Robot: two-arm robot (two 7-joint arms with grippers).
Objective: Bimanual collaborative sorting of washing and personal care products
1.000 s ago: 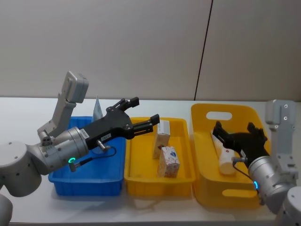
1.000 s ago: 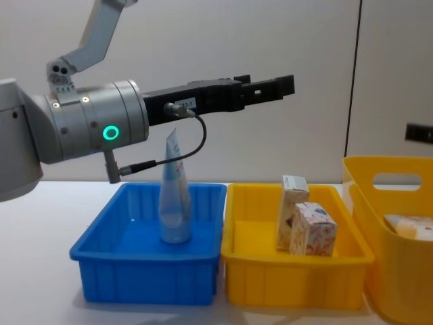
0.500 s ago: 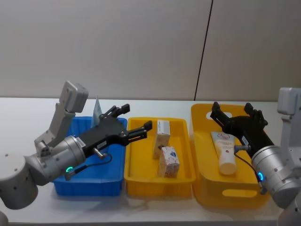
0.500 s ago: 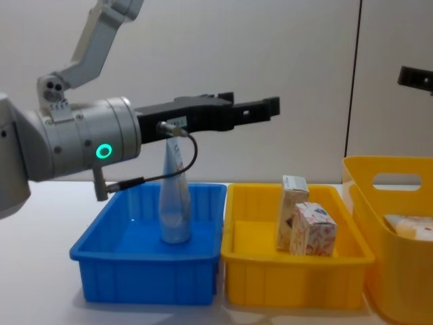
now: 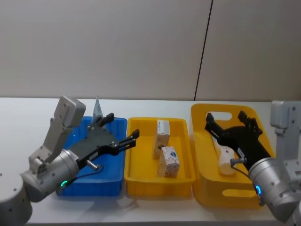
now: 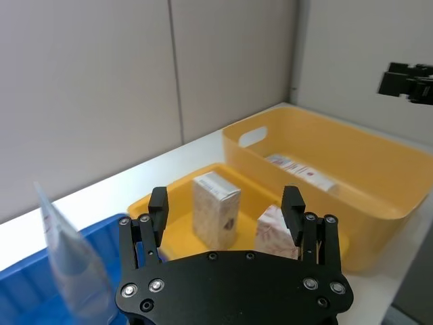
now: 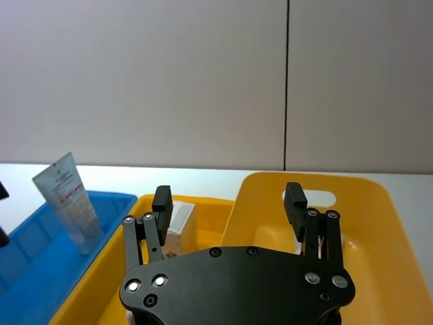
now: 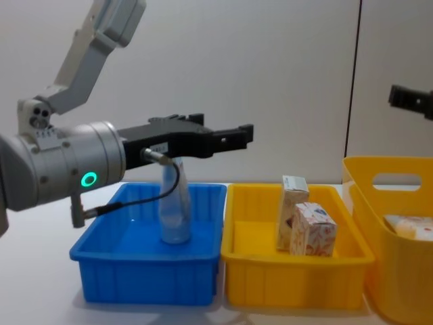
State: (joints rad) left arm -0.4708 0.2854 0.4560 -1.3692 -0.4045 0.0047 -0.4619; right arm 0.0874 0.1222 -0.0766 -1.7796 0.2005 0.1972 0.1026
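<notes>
A plain grey-beige wall (image 5: pixel 117 47) is seen behind the left claw (image 5: pixel 122 125) and the right claw (image 5: pixel 226 118). It is divided by a dark vertical seam (image 5: pixel 203 52), found between the two claws and nearer to the right one. A white table (image 5: pixel 28 110) is spread below both claws. The wall is lit evenly.

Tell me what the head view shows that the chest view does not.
Head view: the right claw, open, over the white tube, red logo up, in the yellow basket. Chest view: the pale tube, all but its top, upright in the blue tray. Both: the open left claw above the trays; the beige carton and the patterned carton in the yellow tray.
</notes>
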